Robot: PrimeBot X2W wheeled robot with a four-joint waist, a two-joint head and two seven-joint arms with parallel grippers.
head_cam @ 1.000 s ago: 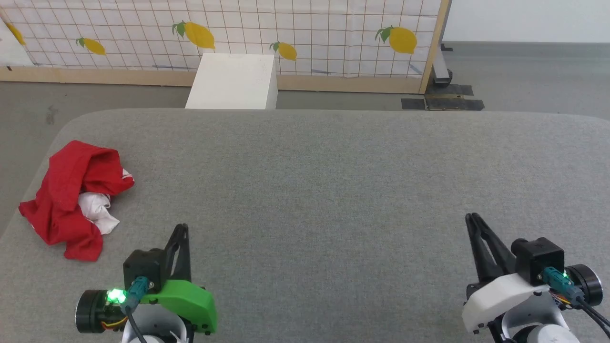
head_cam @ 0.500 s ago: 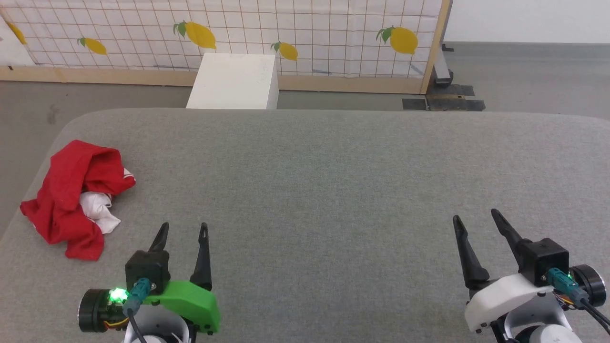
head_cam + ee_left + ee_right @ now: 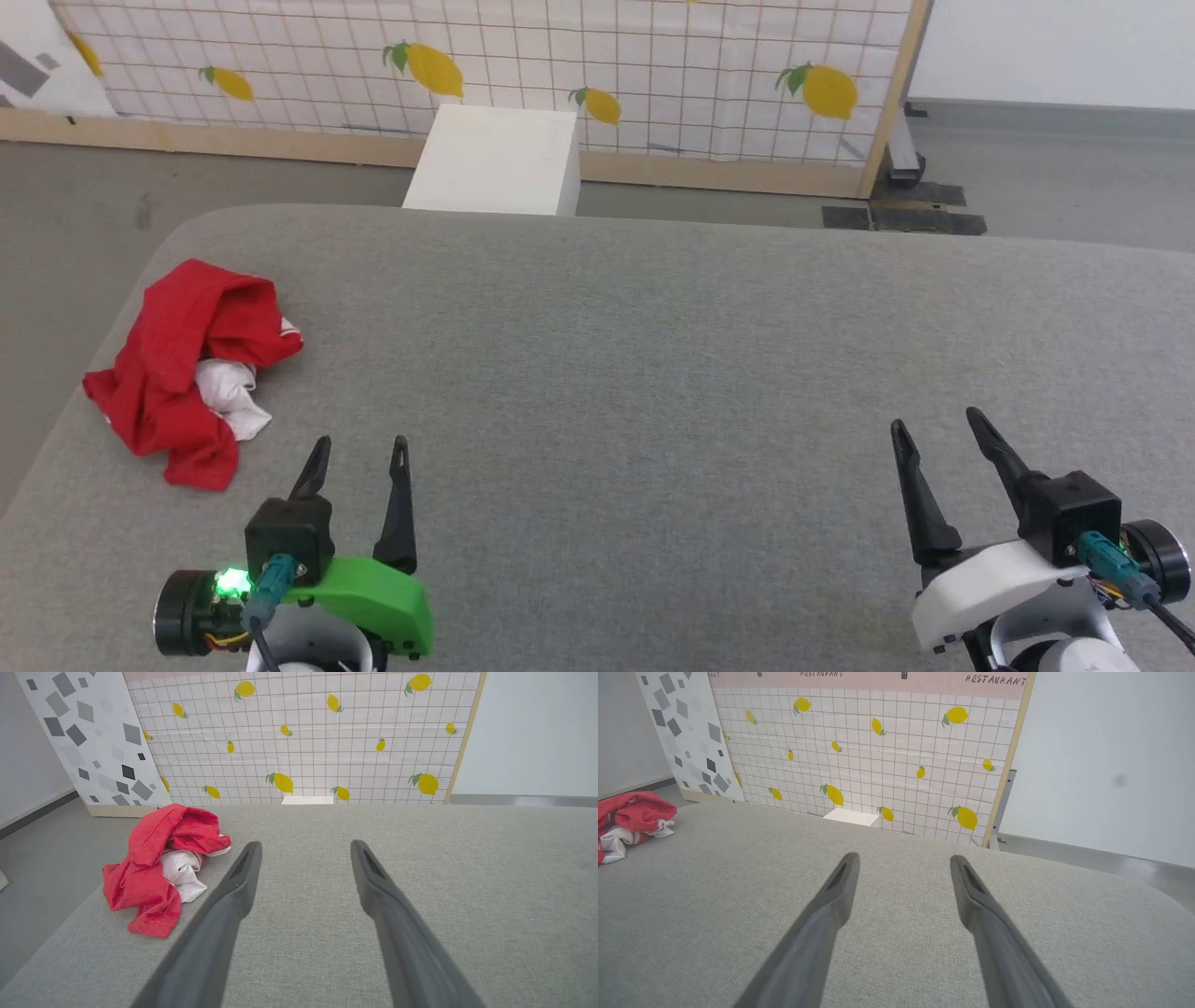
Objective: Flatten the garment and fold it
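Now spread wide at the lower left of the head view: the left end effector [image 3: 360, 446], pinching nothing. Spread likewise at the lower right: the right end effector [image 3: 935, 425], also empty. Pressed together a second ago, both of them; already parted half a second ago.

At the middle left, near the left edge of the gray bench [image 3: 653, 373]: the garment [image 3: 191, 369], bunched in a red heap with white cloth showing at its lower right. Untouched, lying up and left of the left end effector and well apart from the right one.

Shifted rightward in the frame since then, along with the white box [image 3: 495, 159] and the lemon-patterned screen [image 3: 653, 65] beyond the bench: a turn of the camera, no move of the things.
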